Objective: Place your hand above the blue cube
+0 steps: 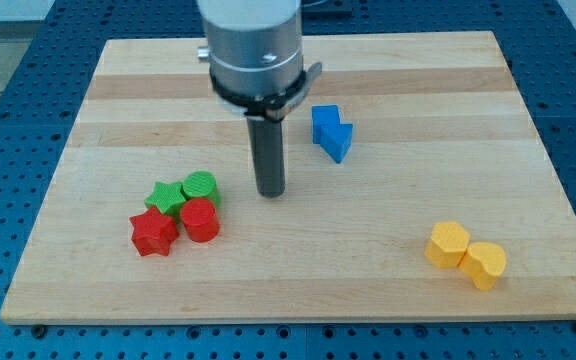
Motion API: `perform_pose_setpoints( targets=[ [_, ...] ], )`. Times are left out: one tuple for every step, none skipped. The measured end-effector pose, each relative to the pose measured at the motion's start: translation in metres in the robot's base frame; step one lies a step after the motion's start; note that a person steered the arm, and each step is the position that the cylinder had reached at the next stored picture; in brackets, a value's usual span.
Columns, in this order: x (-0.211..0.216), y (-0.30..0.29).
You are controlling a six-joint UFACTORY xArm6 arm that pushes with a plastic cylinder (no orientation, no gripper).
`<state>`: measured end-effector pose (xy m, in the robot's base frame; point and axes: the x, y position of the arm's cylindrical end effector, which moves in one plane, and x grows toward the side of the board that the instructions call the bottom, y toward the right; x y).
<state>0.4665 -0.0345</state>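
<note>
My tip [271,192], a bare upright dark rod without jaws, holding nothing, stood left and below the blue angular plastic block [331,132], apart from it.

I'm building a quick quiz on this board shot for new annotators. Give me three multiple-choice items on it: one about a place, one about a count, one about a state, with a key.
1. Where is my tip relative to the blue blocks?
A. Toward the view's lower left of them
B. Toward the view's upper right of them
C. Directly on top of them

2. How many yellow blocks are on the wooden board?
A. One
B. Two
C. Four

3. What is my tip touching?
A. The red star
B. The green cylinder
C. No block

Key:
1 A, the rod's end sits left of and lower than the blue pair.
2 B, two yellow pieces lie side by side near the view's bottom right.
3 C, bare wood shows between the tip and every block, including the nearest green cylinder.
</note>
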Motion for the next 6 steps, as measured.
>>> perform_pose_setpoints(
  targets=[
    [-0.005,0.0],
    [-0.039,-0.002],
    [-0.079,-0.018],
    [-0.116,-0.019],
    [-0.144,-0.018],
    [-0.144,-0.009]
  ],
)
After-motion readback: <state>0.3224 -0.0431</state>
